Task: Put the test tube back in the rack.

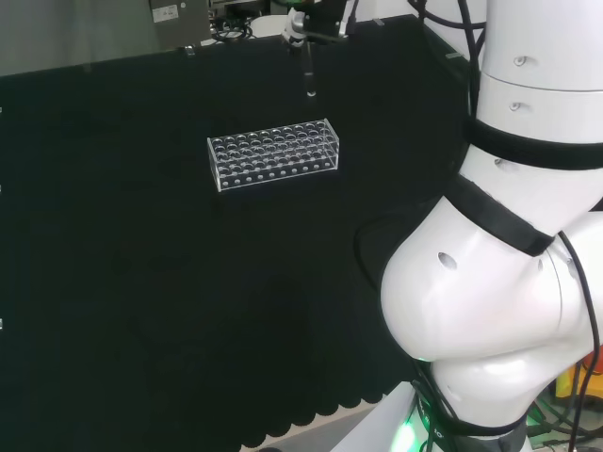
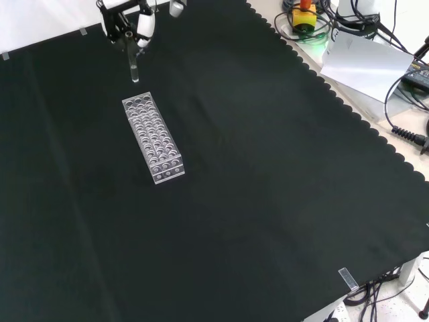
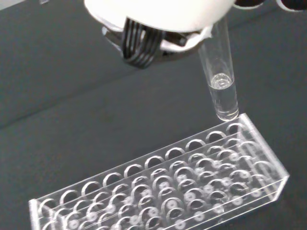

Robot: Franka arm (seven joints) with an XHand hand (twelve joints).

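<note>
The hand (image 2: 127, 23) holds the test tube (image 2: 134, 67) upright by its upper end, the fingers (image 2: 143, 28) pinched around it, so that the tube hangs in the air just beyond one short end of the rack (image 2: 153, 138) and not yet in any hole. The wrist view shows the tube's rounded bottom close above the rack's corner row (a little clear liquid sits in its lower part). The clear plastic rack stands on the bench (image 2: 268, 201), its holes holding no other tube as far as the views show.
</note>
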